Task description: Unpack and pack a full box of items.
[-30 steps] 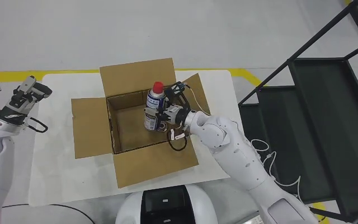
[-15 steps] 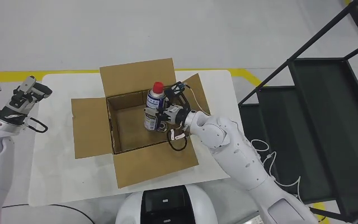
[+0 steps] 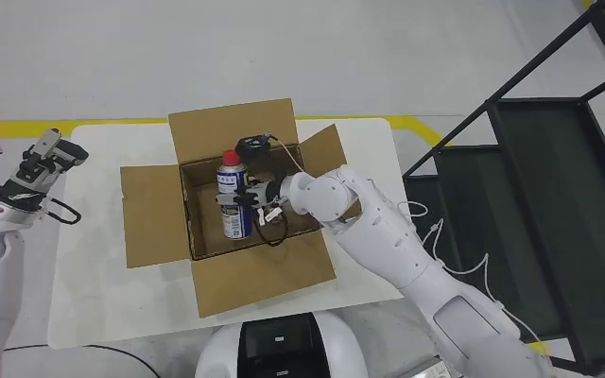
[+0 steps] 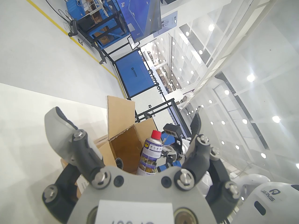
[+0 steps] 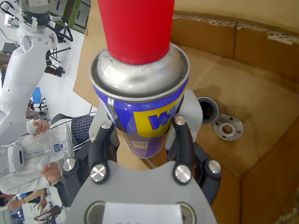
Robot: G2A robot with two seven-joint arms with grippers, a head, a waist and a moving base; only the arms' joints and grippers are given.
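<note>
Over the box (image 3: 151, 215), spray can (image 3: 233, 197), held on its side

The box (image 3: 156, 217) is set in the middle of the table (image 3: 95, 283). The spray can (image 3: 233, 203) is held on its side within the box opening by the right pincer (image 3: 250, 201), just to its right. A flange (image 5: 227, 129) and a ring (image 5: 206, 110) are laid side by side on the box floor. The left pincer (image 3: 52, 154) is found well apart, at the table's left edge.
</note>
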